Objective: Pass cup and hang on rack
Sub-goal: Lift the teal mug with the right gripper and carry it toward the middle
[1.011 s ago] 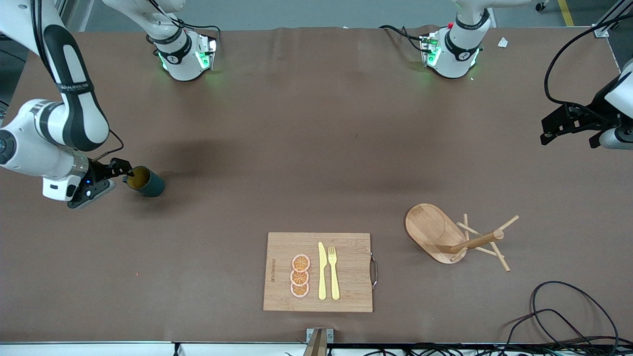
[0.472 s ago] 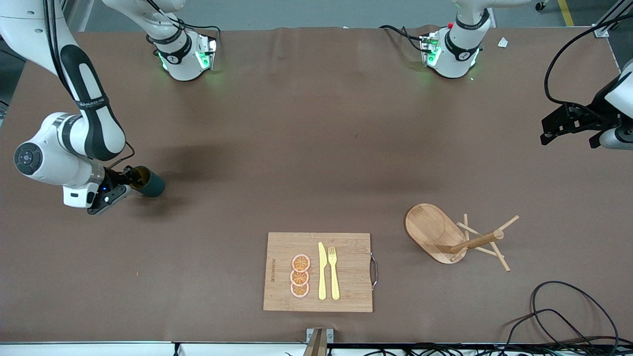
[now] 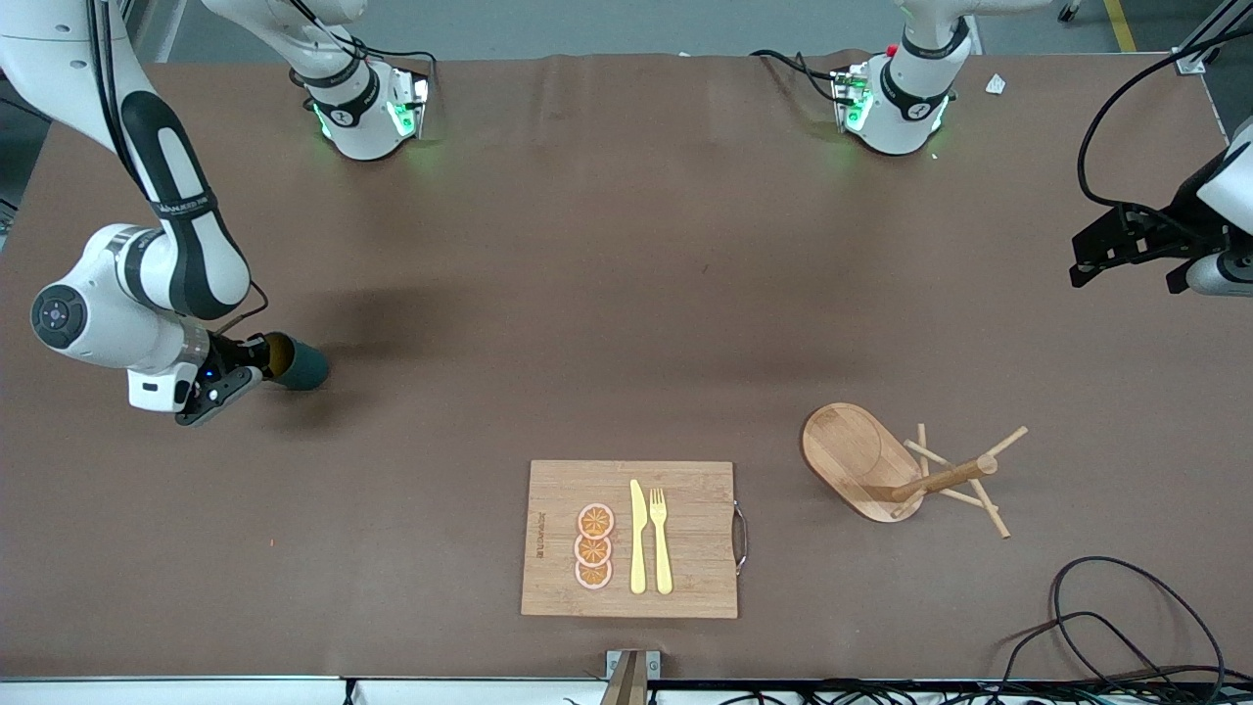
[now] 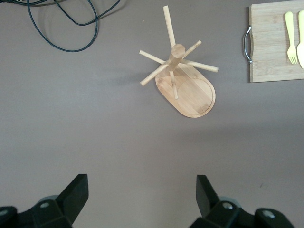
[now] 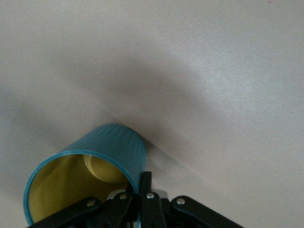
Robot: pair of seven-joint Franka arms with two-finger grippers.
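Note:
The dark teal cup [image 3: 297, 363] with a yellowish inside is standing upright near the right arm's end of the table. My right gripper [image 3: 256, 357] is shut on the cup's rim, one finger inside and one outside; the right wrist view shows the cup [image 5: 90, 166] pinched at its wall by my right gripper [image 5: 140, 190]. The wooden rack [image 3: 905, 468] stands toward the left arm's end, also in the left wrist view [image 4: 183, 78]. My left gripper [image 3: 1126, 257] is open and empty, waiting high over that table end; in the left wrist view [image 4: 142, 199] its jaws stand wide apart.
A rectangular bamboo cutting board [image 3: 558, 490] with orange slices, a yellow knife and fork lies near the front edge. Black cables [image 3: 1126, 617] lie at the front corner by the left arm's end.
My right arm lowered toward the cup and closed its gripper on the rim. The left arm has not moved.

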